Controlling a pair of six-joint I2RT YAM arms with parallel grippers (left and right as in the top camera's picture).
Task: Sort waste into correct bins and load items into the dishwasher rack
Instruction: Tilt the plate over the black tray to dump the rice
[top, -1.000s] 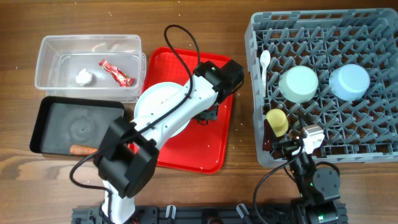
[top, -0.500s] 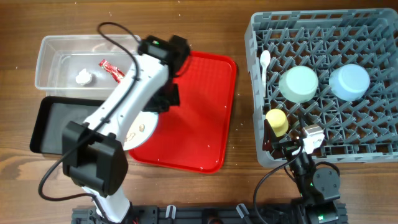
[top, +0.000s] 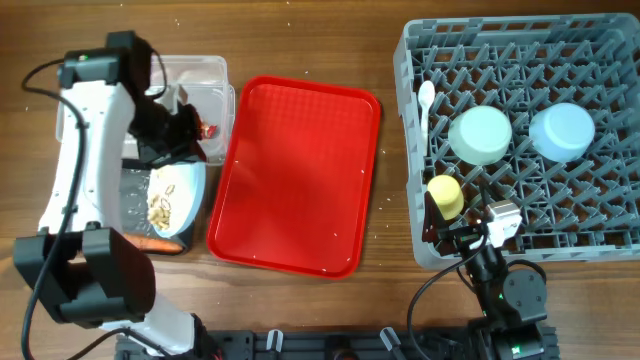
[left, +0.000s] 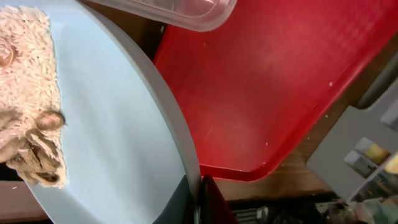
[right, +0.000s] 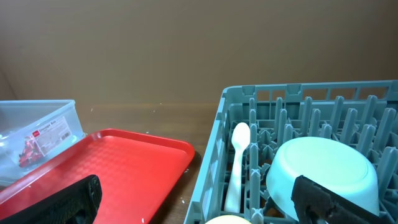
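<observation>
1. My left gripper (top: 178, 150) pinches the pale blue plate (top: 178, 195) at its 12 o'clock rim. The wrist view shows one finger (left: 210, 200) pressed against that rim, so the jaws are clamped on the plate.
2. The plate hangs tilted over the black tray (top: 137, 205), at 9 o'clock from the red tray (top: 300, 175). Beige crumbs (top: 160, 208) lie on the plate's face.
3. An orange carrot stick (top: 150, 243) lies in the black tray, just beside the plate's 6 o'clock edge.
4. The clear tub (top: 195, 70) sits at 12 o'clock from the black tray and holds a red candy wrapper (top: 208, 130).
5. The grey rack (top: 600, 230) stands at 3 o'clock from the red tray. It carries a white spoon (top: 426, 100), a mint bowl (top: 480, 135), a pale blue bowl (top: 562, 130) and a yellow cup (top: 446, 195).
6. My right gripper (right: 196, 193) sits at the rack's 6 o'clock edge with its jaws spread wide.
</observation>
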